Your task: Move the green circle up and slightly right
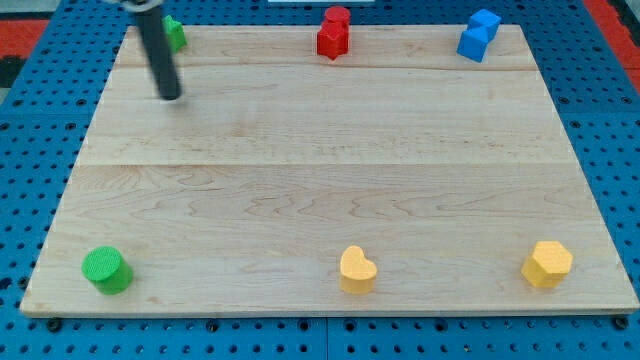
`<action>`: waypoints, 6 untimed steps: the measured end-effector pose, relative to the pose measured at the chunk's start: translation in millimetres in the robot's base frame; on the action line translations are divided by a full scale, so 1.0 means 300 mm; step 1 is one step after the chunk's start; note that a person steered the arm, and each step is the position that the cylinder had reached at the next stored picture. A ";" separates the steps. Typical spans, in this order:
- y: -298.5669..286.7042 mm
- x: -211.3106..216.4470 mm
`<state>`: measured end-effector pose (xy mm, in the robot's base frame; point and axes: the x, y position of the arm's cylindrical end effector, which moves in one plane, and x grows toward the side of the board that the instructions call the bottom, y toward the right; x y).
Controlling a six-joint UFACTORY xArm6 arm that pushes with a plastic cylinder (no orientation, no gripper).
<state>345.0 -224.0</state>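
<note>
Altogether eight blocks (green ones (pixel 106 270) (pixel 175 33): two)

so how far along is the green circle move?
Nothing looks done: the green circle sits at the board's bottom-left corner. In hand: my tip is near the view's top left, beside another green block, far from the circle and touching nothing. Left: get my tip below the circle, then push it up and slightly right.
</note>
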 end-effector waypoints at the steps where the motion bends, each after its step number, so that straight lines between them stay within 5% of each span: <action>1: -0.268 0.154; 4: -0.268 0.380; 6: -0.267 0.829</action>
